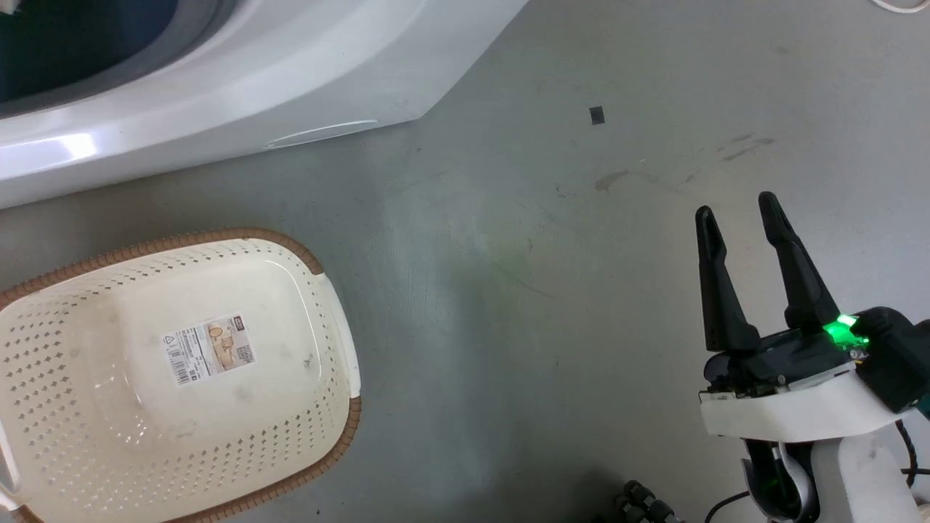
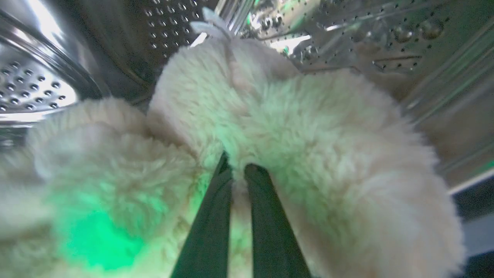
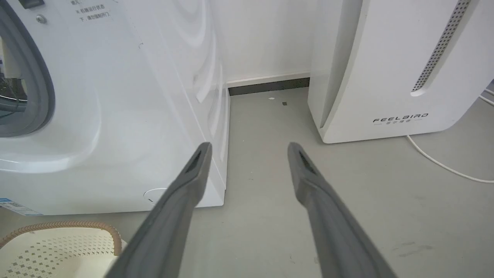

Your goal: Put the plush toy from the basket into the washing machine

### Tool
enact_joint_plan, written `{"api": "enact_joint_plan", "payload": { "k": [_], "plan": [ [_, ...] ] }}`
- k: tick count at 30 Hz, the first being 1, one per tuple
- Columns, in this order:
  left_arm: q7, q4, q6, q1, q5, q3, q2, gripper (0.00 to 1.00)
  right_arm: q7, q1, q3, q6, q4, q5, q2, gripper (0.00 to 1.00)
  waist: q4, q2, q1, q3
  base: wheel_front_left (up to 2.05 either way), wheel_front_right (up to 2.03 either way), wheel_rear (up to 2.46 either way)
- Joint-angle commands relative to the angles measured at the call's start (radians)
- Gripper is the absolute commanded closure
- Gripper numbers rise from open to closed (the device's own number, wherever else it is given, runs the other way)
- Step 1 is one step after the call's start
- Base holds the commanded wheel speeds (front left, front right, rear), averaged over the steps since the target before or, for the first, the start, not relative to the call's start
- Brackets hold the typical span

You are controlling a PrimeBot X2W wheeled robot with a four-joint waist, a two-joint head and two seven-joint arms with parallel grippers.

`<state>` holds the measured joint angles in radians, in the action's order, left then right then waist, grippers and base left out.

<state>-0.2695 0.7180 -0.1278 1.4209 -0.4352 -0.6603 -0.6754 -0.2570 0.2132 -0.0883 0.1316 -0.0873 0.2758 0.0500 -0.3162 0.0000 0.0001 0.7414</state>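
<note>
1. Our left gripper pinches the teddy bear, holding it inside the steel drum, seemingly ready to drop.
2. Our right gripper hangs open above the floor, idle; the basket beside the washer is empty.

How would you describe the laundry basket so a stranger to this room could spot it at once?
Find the big white washing machine; on the grey floor before it sits the basket. Unlike that smooth machine and the white appliance nearby, it is an oval cream tub with perforated sides, a brown woven rim and a label inside.
</note>
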Motion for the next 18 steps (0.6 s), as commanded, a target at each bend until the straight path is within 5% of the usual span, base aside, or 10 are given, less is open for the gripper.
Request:
{"api": "enact_joint_plan", "payload": {
  "k": [1,8,9,10,18],
  "plan": [
    [-0.013,0.017,-0.003,0.012,-0.022,-0.006,-0.011,1.00,-0.005,0.008,-0.002,-0.001,-0.001,0.002,0.000,0.00,0.001,0.0000,-0.0001,0.002,0.00,0.00,0.00],
    [-0.046,0.051,-0.003,0.032,-0.156,-0.128,-0.022,1.00,-0.005,0.012,-0.008,-0.001,0.004,-0.006,0.000,0.00,0.014,0.0000,-0.0001,-0.005,0.00,0.00,0.00],
    [-0.034,0.056,-0.003,0.033,-0.169,-0.138,-0.025,0.92,-0.005,0.012,-0.008,-0.001,0.006,-0.008,0.000,0.00,0.016,0.0000,-0.0001,-0.011,0.00,0.00,0.00],
    [-0.019,0.063,-0.003,0.034,-0.179,-0.147,-0.026,0.00,-0.005,0.011,-0.008,-0.001,0.009,-0.010,0.000,0.00,0.018,0.0000,-0.0001,-0.018,0.00,0.00,0.00],
    [0.125,0.143,-0.003,-0.038,-0.268,-0.182,0.009,0.00,-0.005,-0.008,0.010,-0.001,0.034,-0.036,0.000,0.00,0.043,0.0000,-0.0001,-0.129,0.00,0.00,0.00]
  ]
}}
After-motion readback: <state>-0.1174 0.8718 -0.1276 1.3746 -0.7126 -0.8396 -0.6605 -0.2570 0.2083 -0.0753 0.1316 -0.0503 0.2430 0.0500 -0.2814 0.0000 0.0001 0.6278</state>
